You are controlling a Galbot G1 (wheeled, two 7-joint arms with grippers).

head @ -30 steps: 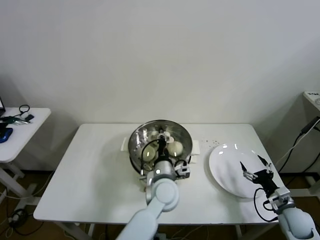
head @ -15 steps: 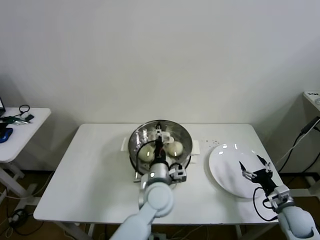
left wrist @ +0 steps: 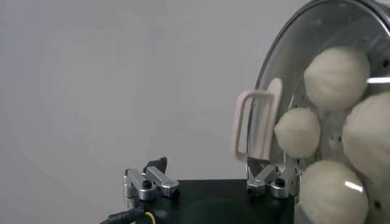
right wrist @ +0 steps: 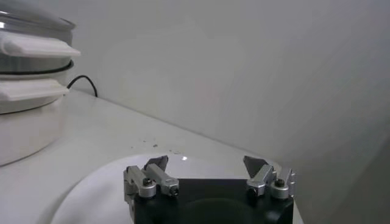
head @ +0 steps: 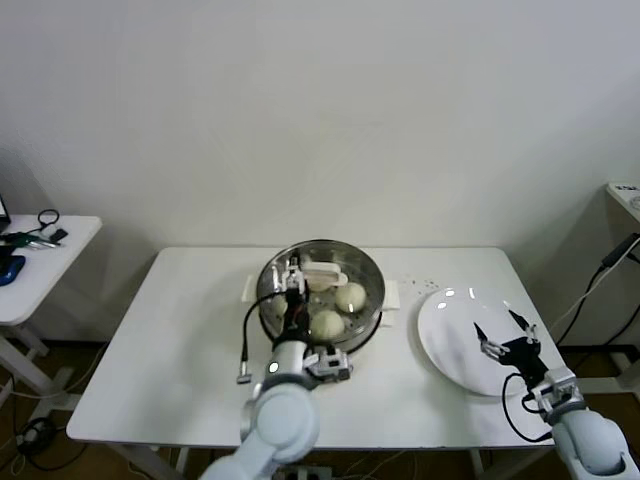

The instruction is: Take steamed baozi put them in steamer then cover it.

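The steamer [head: 373, 276] stands at the table's middle. The glass cover [head: 322, 270] lies on it, its cream-white handle [left wrist: 253, 125] facing up. Through the glass I see several baozi [head: 350, 296]; in the left wrist view they show as white domes [left wrist: 337, 77]. My left gripper [head: 291, 275] is open and empty over the steamer's left part, just beside the handle; in its own view [left wrist: 210, 179] one finger is near the handle's foot. My right gripper [head: 505, 336] is open and empty, low over the white plate [head: 450, 335], as its own view [right wrist: 207, 167] also shows.
The white plate [right wrist: 103, 189] at the right holds no buns. The steamer's white side handles [right wrist: 33, 45] show in the right wrist view. A small side table [head: 40, 255] with cables stands at the far left.
My left gripper has moved left, from over the cover's handle to beside it, and holds nothing. The cover stays on the steamer. The right arm has barely moved.
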